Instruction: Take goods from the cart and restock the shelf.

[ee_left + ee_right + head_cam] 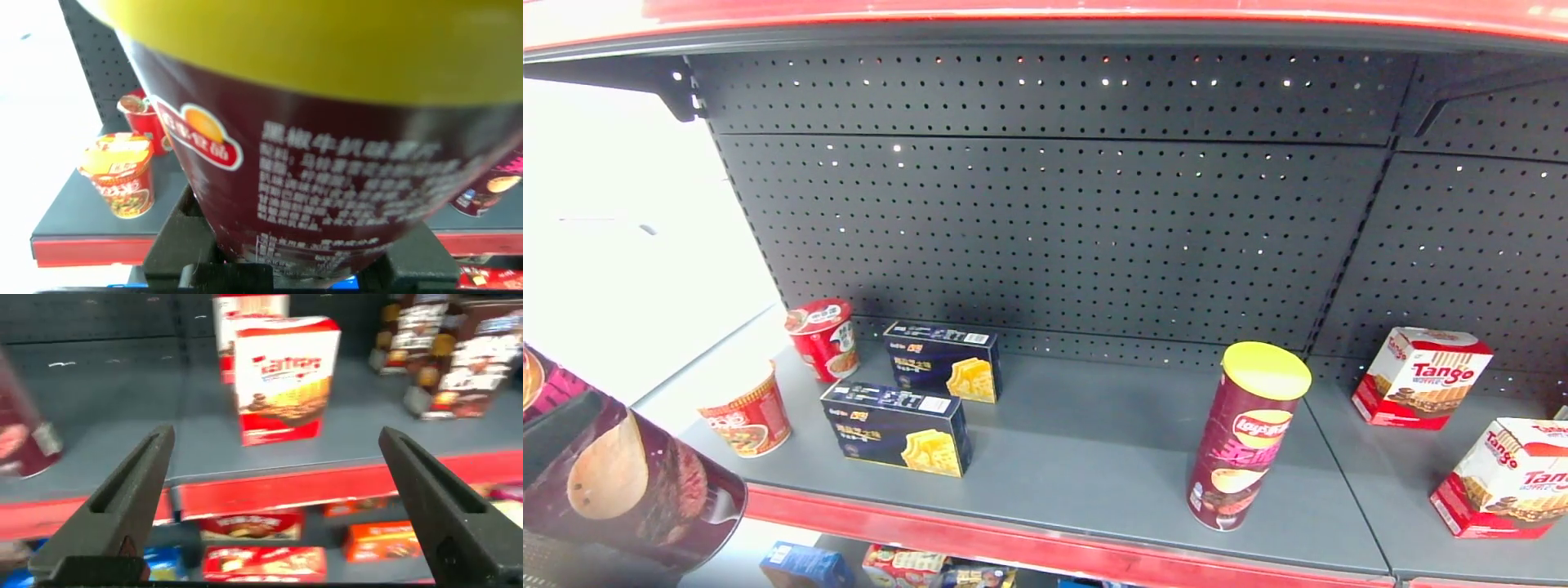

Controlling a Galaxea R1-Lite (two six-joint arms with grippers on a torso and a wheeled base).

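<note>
Head view puts the maroon cylindrical chip can with yellow lid (621,482), pinched in the left gripper's (296,251) jaws, tilted just off the grey metal shelf's (1078,465) front-left corner, base end toward it, while the right gripper's (286,498) jaws hang spread and empty.

Blk pegboard wall (1054,229), white glare (621,229) beside
</note>
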